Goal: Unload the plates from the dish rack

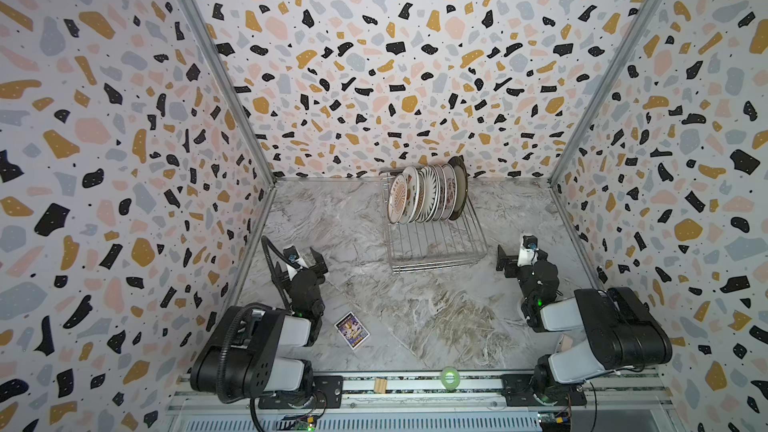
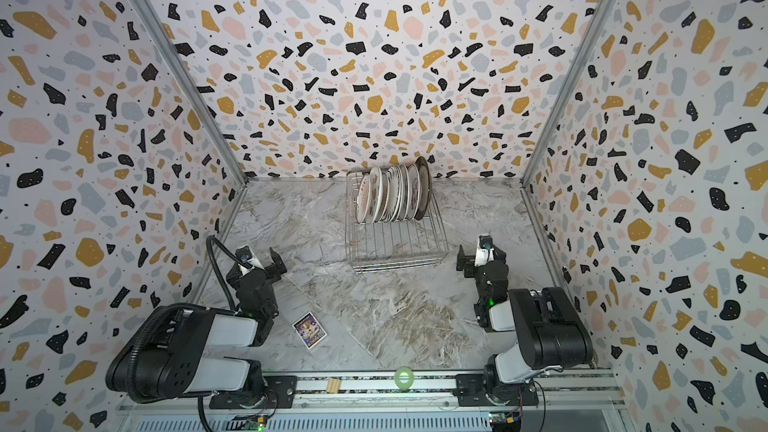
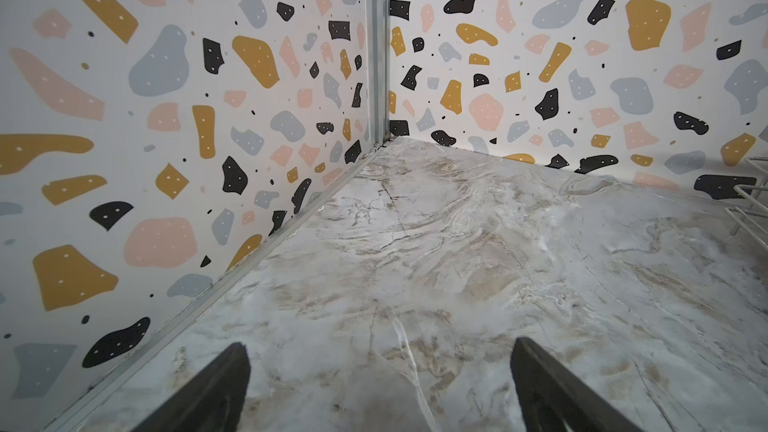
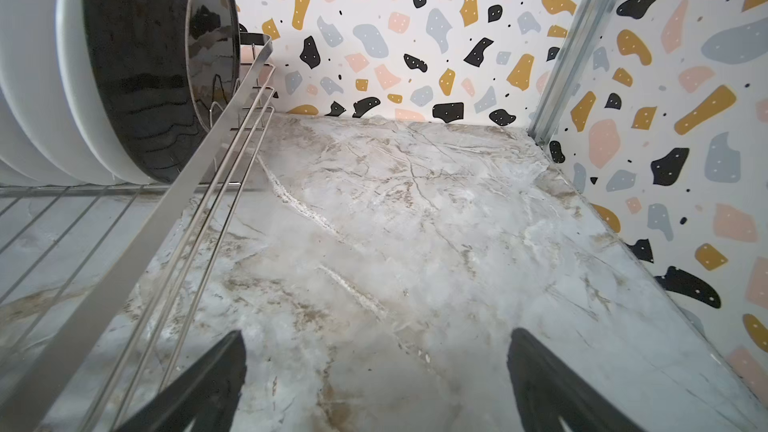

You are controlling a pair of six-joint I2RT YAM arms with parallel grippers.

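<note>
At the back, plates [image 1: 428,193] upright in dish rack [image 1: 436,248], left fingers [image 3: 208,392] and right fingers [image 4: 199,388] wide apart, empty

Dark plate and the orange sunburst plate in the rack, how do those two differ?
The dark plate has a dark rim and a glossy black back; the orange sunburst plate is white with orange rays. The dark plate stands at the right end of the row, the orange sunburst plate at the left end. The dark plate looks larger, rising above the orange sunburst plate. Both stand on edge in the dish rack.
</note>
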